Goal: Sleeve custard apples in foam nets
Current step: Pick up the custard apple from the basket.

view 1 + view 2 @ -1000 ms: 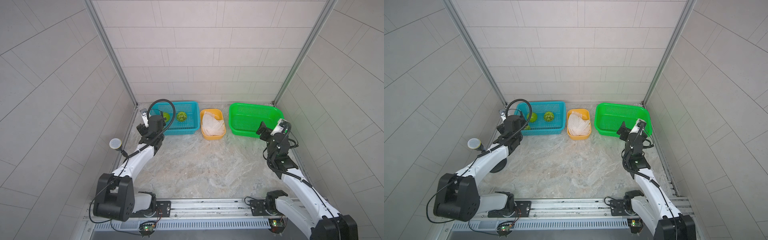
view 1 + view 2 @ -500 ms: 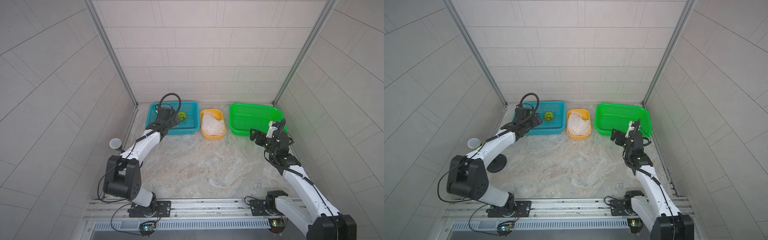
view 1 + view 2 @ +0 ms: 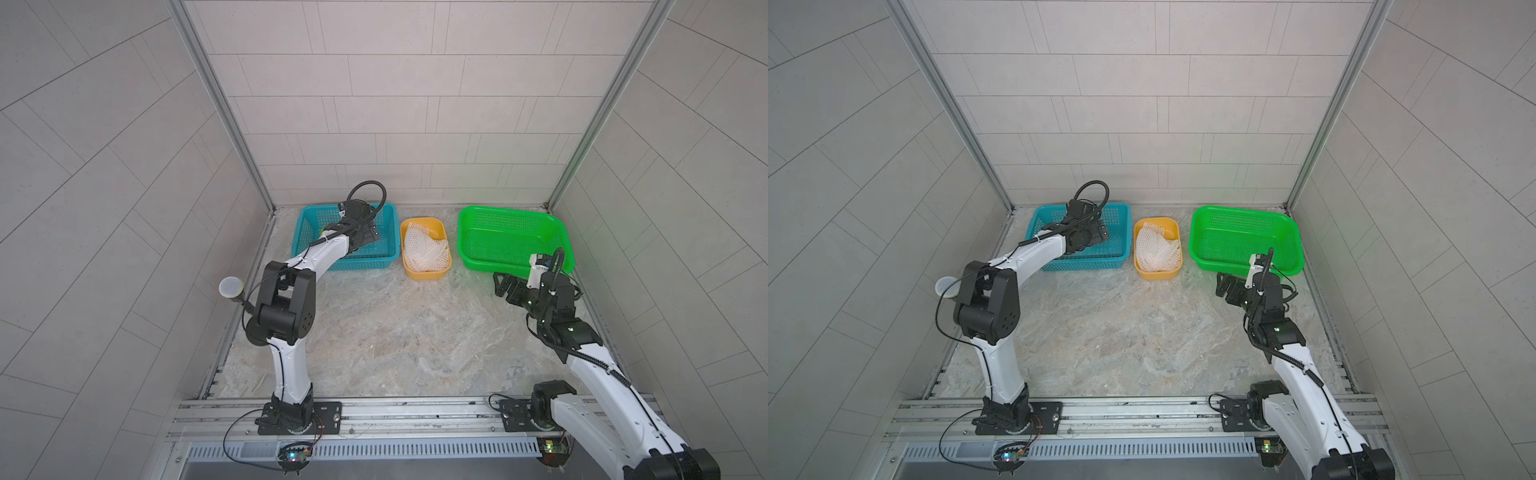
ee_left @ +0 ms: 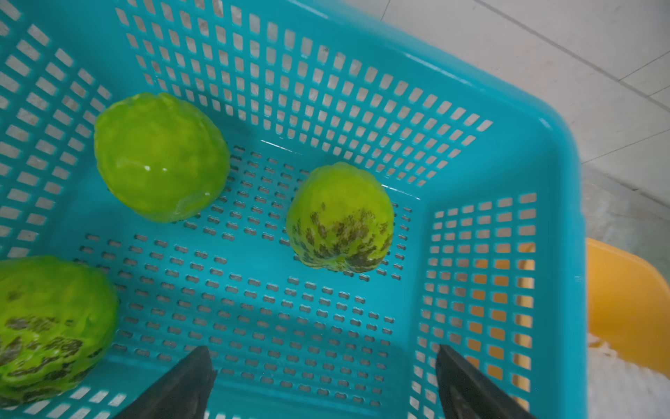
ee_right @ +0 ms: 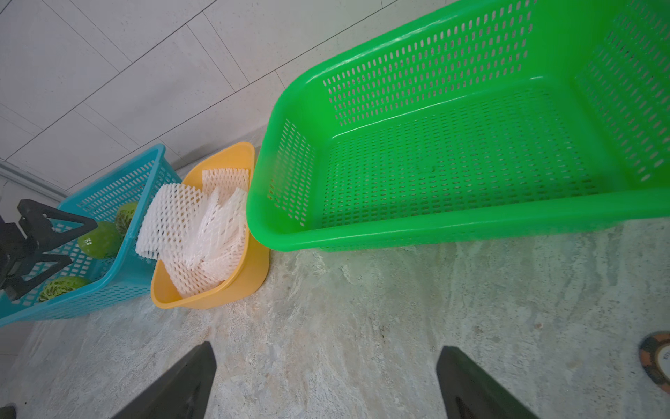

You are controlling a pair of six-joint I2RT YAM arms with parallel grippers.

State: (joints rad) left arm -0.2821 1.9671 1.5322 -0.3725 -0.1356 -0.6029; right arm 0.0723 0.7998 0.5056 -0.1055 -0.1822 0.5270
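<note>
Three green custard apples lie in the blue basket (image 4: 507, 138): a plain one (image 4: 161, 156), a dark-speckled one (image 4: 340, 217) and another speckled one (image 4: 47, 326). My left gripper (image 4: 322, 353) hangs open inside the basket, nothing between its fingers, apart from all three. In both top views the left gripper (image 3: 368, 237) (image 3: 1096, 235) covers the fruit. White foam nets (image 3: 426, 249) (image 5: 195, 232) are piled in the yellow tub (image 3: 424, 274). My right gripper (image 3: 500, 284) (image 5: 326, 350) is open over bare table, in front of the green basket's near left corner.
The empty green basket (image 3: 515, 216) stands at the back right, beside the yellow tub. Tiled walls close in the back and both sides. A round grey-headed object (image 3: 231, 287) sticks out by the left arm. A metal rail (image 3: 395, 415) runs along the front.
The left arm has swung from the basket's left corner to reach into the blue basket. The right gripper has dropped and shifted forward and left, off the green basket's front edge.
</note>
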